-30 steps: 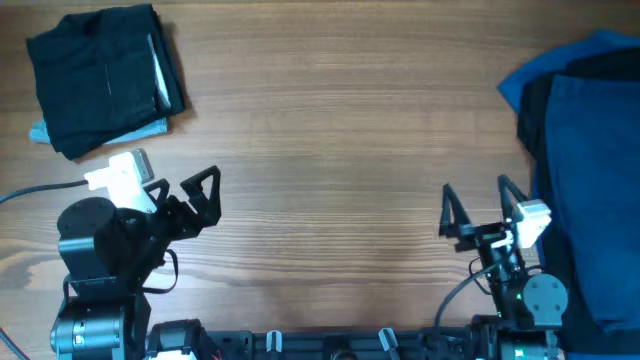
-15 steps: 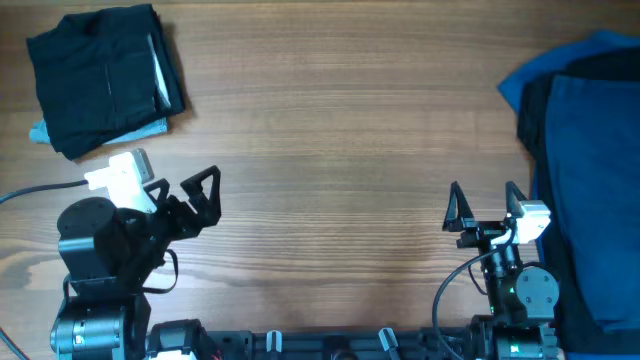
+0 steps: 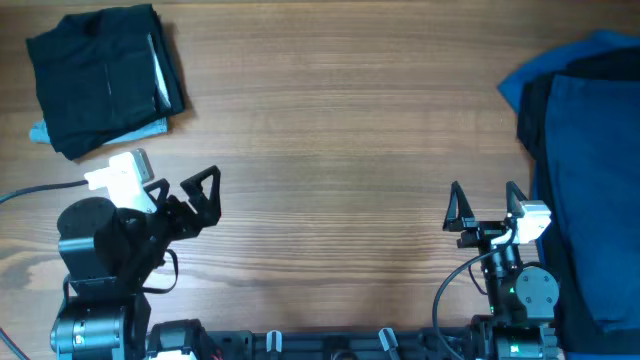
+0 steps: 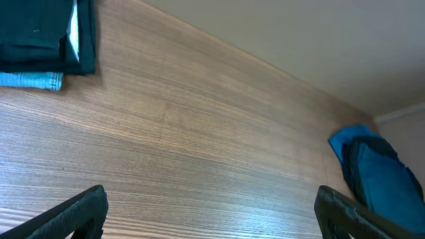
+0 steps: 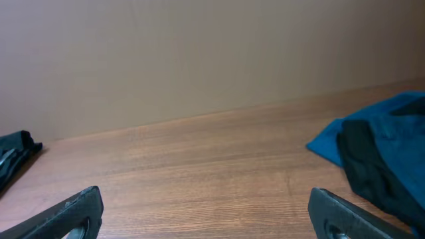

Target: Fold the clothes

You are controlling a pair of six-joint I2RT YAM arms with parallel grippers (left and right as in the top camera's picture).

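Left gripper [image 3: 200, 195] and right gripper [image 3: 483, 192] stand wide open, holding nothing. Folded black shorts [image 3: 105, 75] rest at the far left corner; the unfolded blue-and-black pile [image 3: 585, 150] lies at right. Advisable: pinch only the top garment's edge, then drag it onto the table [image 3: 340, 120].

Compared with one second ago, the right gripper [image 3: 484, 190] sits slightly farther to the right in the overhead view. It is now squared up, with its fingers pointing straight away from the arm's base instead of leaning left. The black cable [image 3: 447, 283] beside the arm bows out in a taller loop. All of this change falls within the first half second.
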